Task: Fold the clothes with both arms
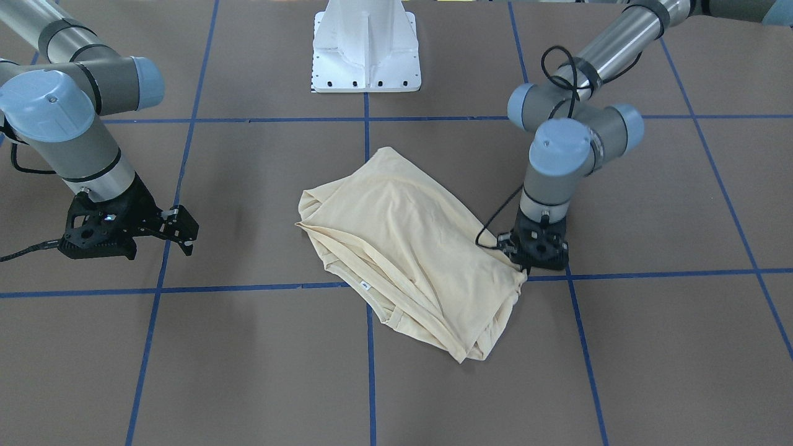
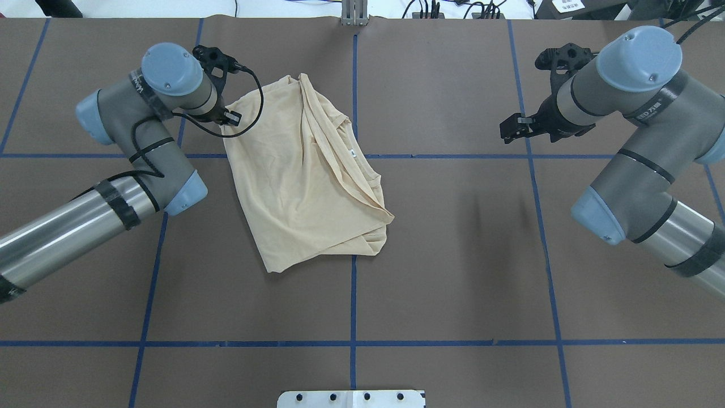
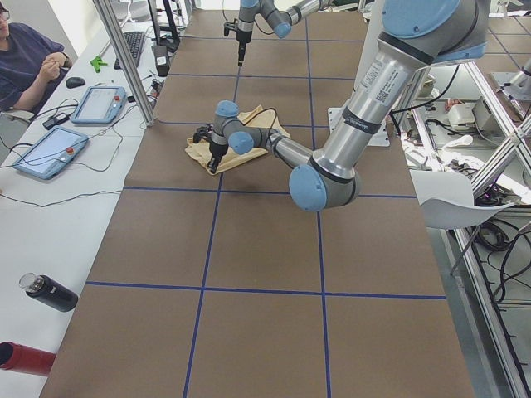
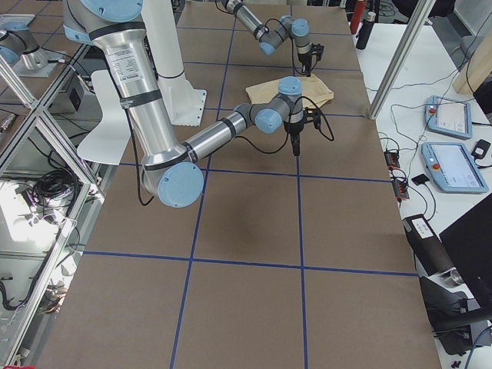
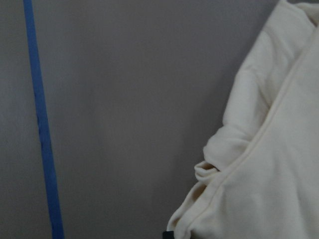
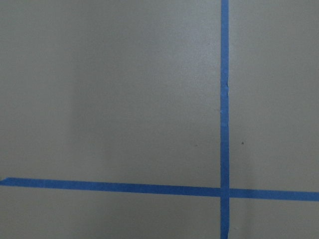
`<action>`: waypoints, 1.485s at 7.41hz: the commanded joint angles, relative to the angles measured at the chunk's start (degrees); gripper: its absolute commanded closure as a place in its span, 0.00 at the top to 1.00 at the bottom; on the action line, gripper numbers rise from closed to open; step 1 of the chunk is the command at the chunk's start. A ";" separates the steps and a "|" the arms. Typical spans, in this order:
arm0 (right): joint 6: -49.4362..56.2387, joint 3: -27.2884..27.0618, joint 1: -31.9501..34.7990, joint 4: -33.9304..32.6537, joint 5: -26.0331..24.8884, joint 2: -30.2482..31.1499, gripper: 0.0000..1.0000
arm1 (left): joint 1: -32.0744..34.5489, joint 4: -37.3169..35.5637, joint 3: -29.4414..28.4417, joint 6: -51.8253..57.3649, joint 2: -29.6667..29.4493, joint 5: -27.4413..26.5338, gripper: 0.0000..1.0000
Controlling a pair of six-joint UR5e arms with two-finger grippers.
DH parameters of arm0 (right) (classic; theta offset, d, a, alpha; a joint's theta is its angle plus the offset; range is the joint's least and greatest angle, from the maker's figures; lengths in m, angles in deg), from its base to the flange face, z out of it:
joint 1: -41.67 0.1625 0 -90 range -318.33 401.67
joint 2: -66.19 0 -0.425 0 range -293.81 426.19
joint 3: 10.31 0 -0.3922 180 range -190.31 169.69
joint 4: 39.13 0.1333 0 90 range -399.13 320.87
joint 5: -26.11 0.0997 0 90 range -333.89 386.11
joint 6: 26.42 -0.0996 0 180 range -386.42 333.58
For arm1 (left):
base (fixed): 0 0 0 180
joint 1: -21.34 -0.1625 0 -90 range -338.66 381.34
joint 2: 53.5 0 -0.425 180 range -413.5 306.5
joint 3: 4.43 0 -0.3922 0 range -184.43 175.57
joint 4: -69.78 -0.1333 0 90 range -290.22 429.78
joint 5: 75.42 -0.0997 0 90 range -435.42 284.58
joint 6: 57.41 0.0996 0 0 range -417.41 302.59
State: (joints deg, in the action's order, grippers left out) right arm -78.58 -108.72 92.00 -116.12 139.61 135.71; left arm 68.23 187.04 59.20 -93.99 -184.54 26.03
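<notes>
The pale cream-yellow shirt (image 1: 403, 248) lies folded in a rough rectangle at mid-table, its small white neck label (image 1: 364, 285) showing at one edge; the overhead view has the shirt (image 2: 300, 187) left of centre. My left gripper (image 1: 525, 271) slants down at the shirt's corner and looks shut on a bunched bit of its edge. The left wrist view shows that cloth (image 5: 279, 174) with a dark fingertip (image 5: 168, 234) at its hem. My right gripper (image 1: 189, 234) hangs open above bare table, well away from the shirt, holding nothing.
Blue tape lines (image 2: 353, 226) divide the brown table into squares. The white pedestal base (image 1: 367, 49) stands behind the shirt. Beside the table, a bench holds tablets (image 3: 50, 152) and a dark bottle (image 3: 48, 292), with a person (image 3: 25, 62) seated there.
</notes>
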 commanded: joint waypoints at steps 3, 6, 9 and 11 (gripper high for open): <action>-0.83 0.06 -0.49 0.00 -0.03 -0.27 1.00 | 2.59 7.43 -4.15 2.13 -2.22 0.95 1.00; -15.90 2.42 -9.08 -1.04 -4.32 -9.54 1.00 | 5.06 6.76 14.59 2.75 10.83 13.86 1.00; -25.34 13.55 -16.83 -2.81 -12.75 -22.47 1.00 | 5.23 6.67 21.52 1.96 15.63 14.05 1.00; -25.89 17.09 -19.91 -2.64 -16.54 -24.61 0.81 | 5.23 6.67 21.53 1.78 15.64 14.05 1.00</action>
State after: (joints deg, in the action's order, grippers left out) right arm -103.79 -94.27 74.16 -118.87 125.64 112.88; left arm 73.45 193.71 80.50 -92.09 -169.08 40.05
